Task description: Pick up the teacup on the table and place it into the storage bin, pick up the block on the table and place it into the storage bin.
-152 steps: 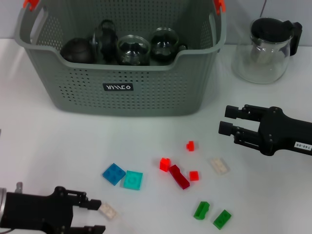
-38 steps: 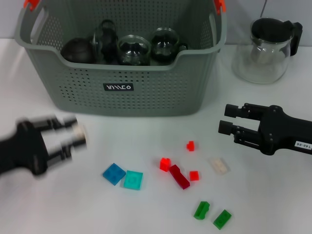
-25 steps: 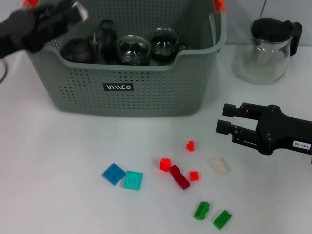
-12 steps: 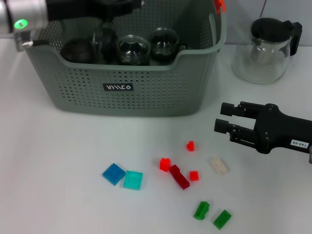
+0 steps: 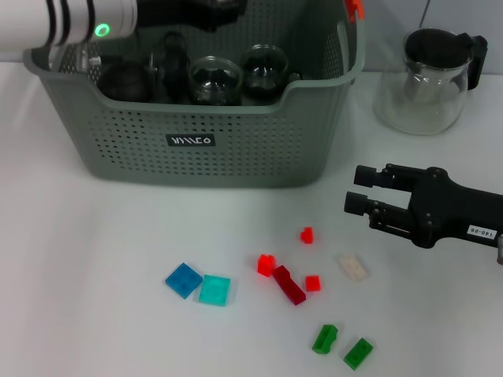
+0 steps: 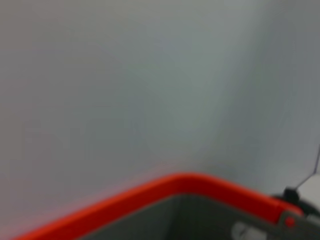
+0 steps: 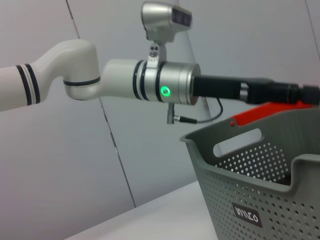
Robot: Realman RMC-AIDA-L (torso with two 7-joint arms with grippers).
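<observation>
Small hard plastic blocks (image 5: 290, 284) on the white tabletop (image 5: 94, 275) look light; I would pinch their flat sides with my right hand (image 5: 355, 191), its fingers apart, while I cannot tell my left hand's state over the large grey perforated storage bin (image 5: 236, 133).

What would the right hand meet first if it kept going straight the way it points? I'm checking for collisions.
Probably nothing nearby: the right hand points toward the robot's left over bare table, in front of the storage bin, behind the blocks. Height is unclear.

L arm (image 7: 150, 80) reaching over storage bin (image 7: 260, 175).
</observation>
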